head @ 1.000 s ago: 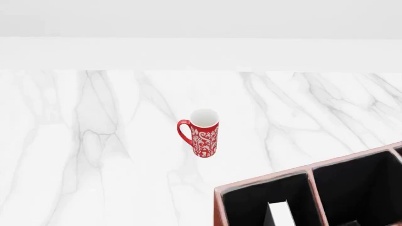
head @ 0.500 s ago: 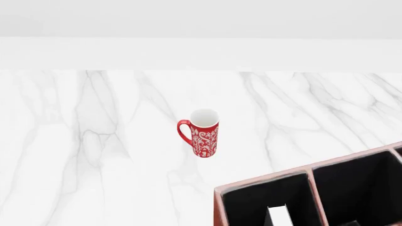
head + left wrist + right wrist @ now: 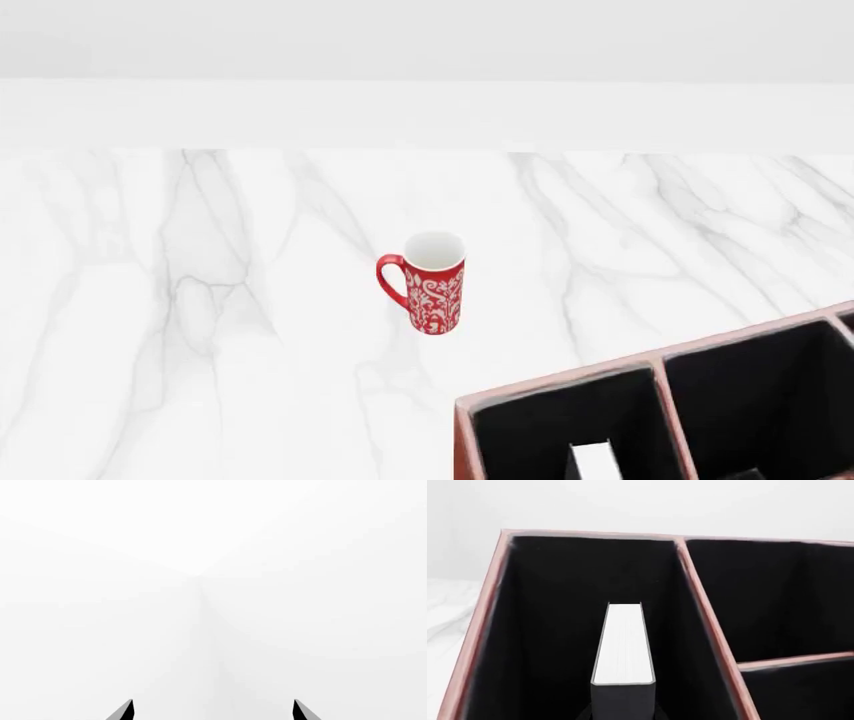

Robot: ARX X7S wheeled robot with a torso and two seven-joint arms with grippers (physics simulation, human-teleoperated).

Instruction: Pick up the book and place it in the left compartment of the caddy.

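Directly ahead of the right claw, whose own fingers we cannot see and whose state we cannot tell, the book (image 3: 623,650) stands upright on edge, white pages up, inside the left compartment (image 3: 554,610) of the caddy (image 3: 487,610), apart from the black walls on both sides. Beyond the divider (image 3: 704,615) we note two smaller sections. Well away on the marble counter (image 3: 200,300) stands a red mug (image 3: 430,282); the left gripper (image 3: 212,711) is spread, facing blank white.
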